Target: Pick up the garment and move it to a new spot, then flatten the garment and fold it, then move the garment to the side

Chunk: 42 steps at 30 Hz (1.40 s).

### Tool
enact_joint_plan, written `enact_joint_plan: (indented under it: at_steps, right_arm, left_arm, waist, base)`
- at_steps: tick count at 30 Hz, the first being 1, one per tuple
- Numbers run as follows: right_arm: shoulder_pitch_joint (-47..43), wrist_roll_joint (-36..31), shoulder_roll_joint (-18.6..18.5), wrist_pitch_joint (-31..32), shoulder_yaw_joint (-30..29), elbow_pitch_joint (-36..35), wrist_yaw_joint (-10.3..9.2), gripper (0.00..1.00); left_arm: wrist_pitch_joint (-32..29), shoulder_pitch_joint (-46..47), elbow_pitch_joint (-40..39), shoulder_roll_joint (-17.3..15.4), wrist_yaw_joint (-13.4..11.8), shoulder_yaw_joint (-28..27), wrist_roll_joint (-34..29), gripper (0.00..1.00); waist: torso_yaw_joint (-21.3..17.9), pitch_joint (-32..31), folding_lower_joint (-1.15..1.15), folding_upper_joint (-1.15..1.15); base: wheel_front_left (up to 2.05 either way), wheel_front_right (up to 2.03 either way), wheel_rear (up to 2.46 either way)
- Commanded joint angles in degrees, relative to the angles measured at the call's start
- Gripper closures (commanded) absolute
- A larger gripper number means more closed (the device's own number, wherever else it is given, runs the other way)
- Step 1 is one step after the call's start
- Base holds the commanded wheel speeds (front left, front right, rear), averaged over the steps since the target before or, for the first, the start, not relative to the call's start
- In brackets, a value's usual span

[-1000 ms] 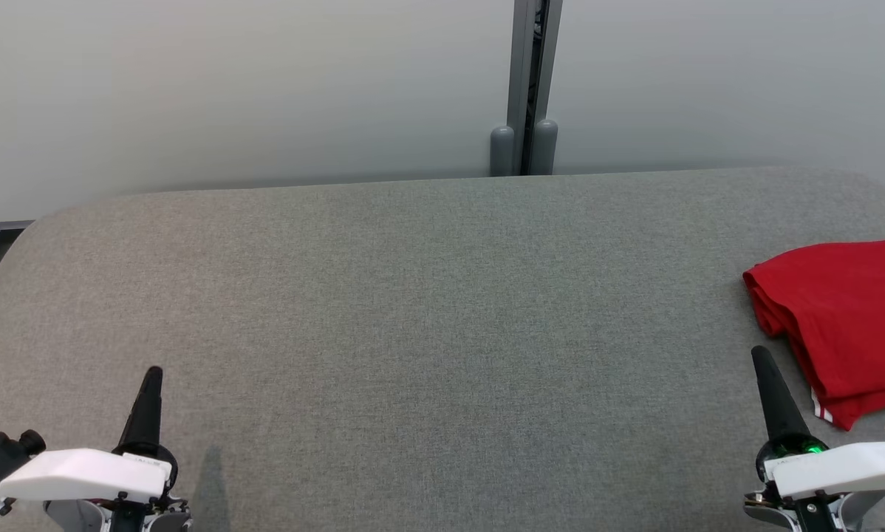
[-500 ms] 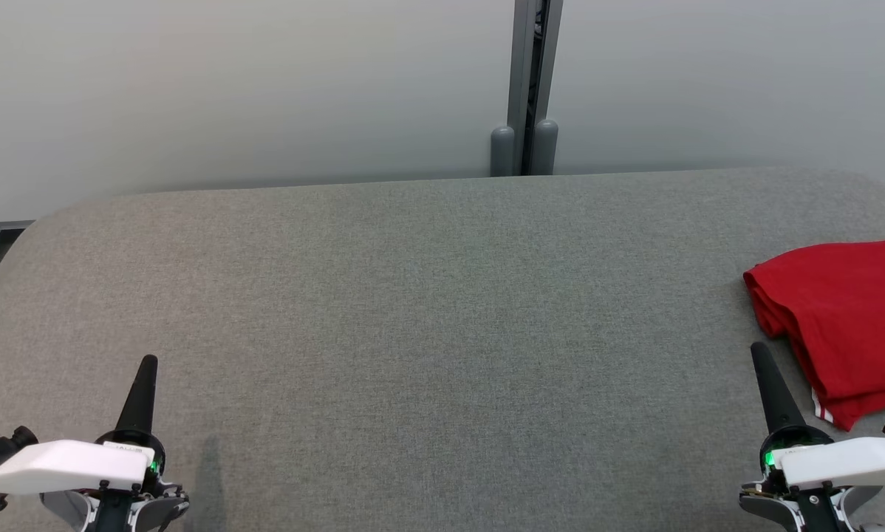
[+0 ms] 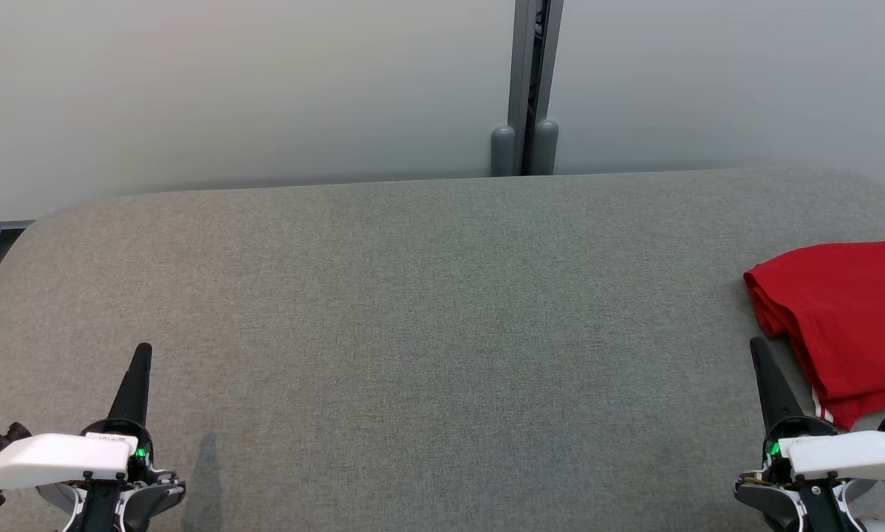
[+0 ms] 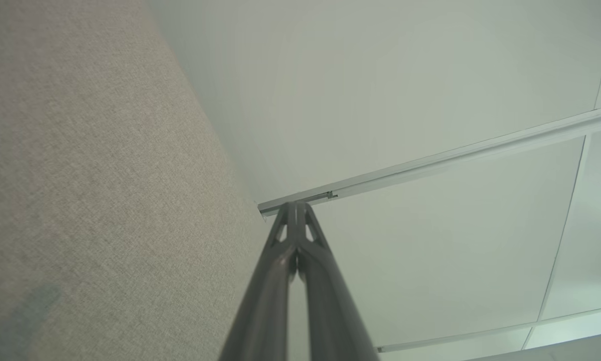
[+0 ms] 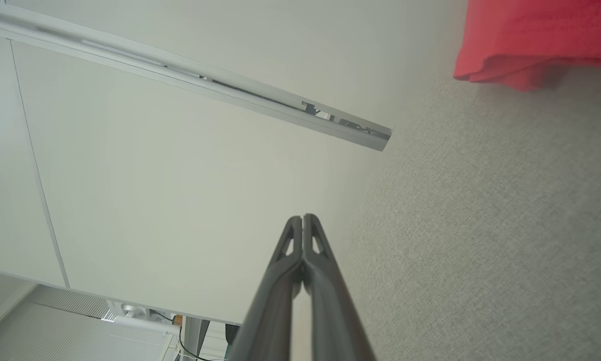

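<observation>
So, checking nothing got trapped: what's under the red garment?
The red garment lies folded on the grey table; its own layers show at the edge. Anything beneath is covered.

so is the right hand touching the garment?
Apart. In the right wrist view the shut right hand points past the garment, with bare table between its tips and the red cloth.

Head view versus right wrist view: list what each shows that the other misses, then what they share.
Head view, of the two: the left gripper, shut, at lower left; white stripes at a hem. Right wrist view, of the two: a ribbed, blind-like surface past the wall panel's end. Both: the red garment lying folded on the gray table, the right gripper, shut and empty, and the wall's metal strip.
</observation>
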<state>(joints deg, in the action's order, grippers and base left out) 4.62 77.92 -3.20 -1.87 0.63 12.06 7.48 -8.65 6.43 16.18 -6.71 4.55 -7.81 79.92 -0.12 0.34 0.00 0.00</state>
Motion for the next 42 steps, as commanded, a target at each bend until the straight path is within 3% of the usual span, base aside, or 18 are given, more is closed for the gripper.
enact_joint_plan:
  at_steps: [1,34,42]
  right_arm:
    - [1.23,1.47,-0.1,-0.31,0.07,0.16,0.02,1.0]
    - [3.36,14.79,0.23,-0.56,0.8,3.23,0.02,1.0]
    - [3.67,15.43,0.23,-0.46,0.8,3.43,0.02,1.0]
  left_arm:
    - [-0.46,1.89,0.05,-0.15,0.61,-0.67,1.27,1.0]
    - [-5.37,5.13,3.11,2.46,3.1,-5.61,11.52,1.0]
    - [-5.76,4.96,3.32,2.69,3.14,-5.98,11.78,1.0]
  waist:
    - [0.01,0.0,0.0,0.0]
    - [0.1,-0.04,0.0,0.0]
    - [0.1,-0.05,0.0,0.0]
  base:
    - [0.0,0.0,0.0]
    - [0.0,0.0,0.0]
    - [0.0,0.0,0.0]
